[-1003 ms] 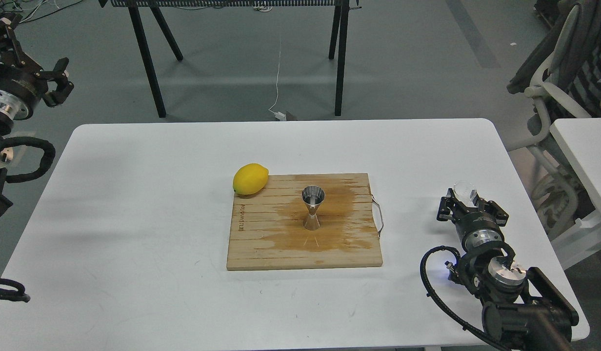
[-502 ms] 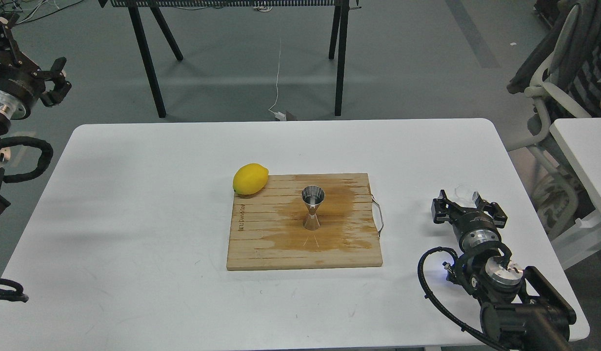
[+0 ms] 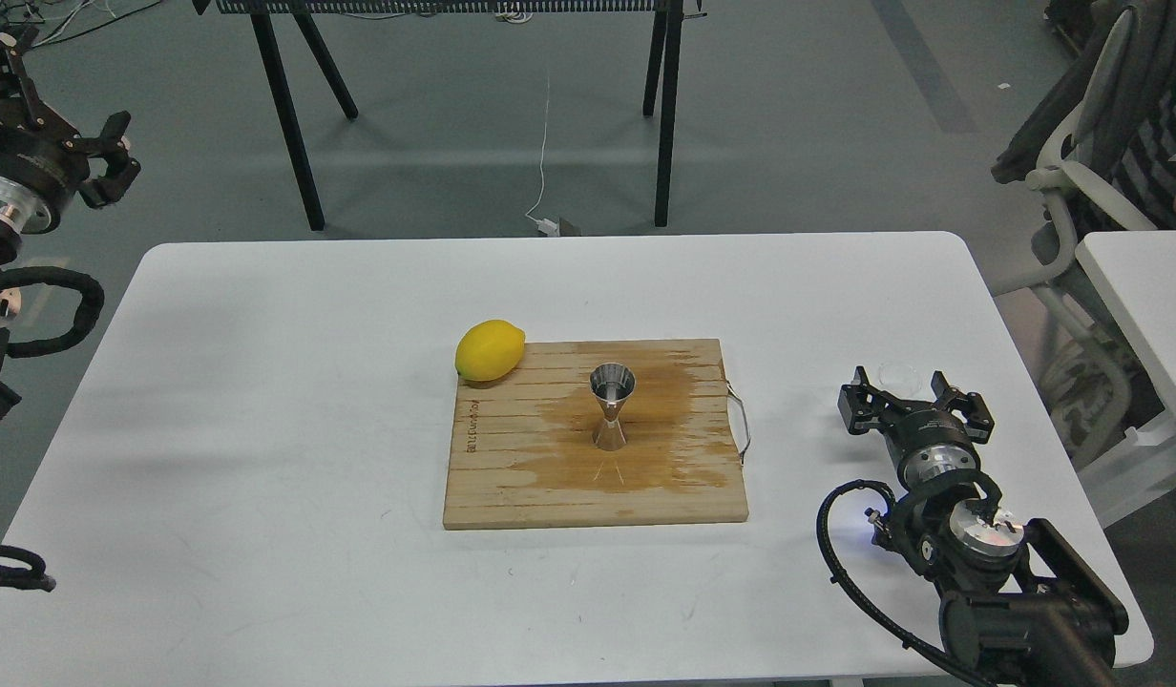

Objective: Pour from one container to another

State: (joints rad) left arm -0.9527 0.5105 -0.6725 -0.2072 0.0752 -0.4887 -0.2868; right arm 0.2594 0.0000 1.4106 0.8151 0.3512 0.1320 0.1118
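The small steel jigger stands upright in the middle of the wooden board, on a dark wet patch. The tiny clear glass cup sits on the white table at the right, past the board's wire handle. My right gripper is just in front of the cup, its fingers spread wide to either side and holding nothing. My left gripper hangs off the table's far left corner, above the floor, open and empty.
A yellow lemon rests at the board's back left corner. The white table ends close to my right arm. An office chair and a second table stand at the right; a black stand is behind.
My right gripper was shut on the glass cup; it has opened and let the cup go on the table. The left gripper did not move.
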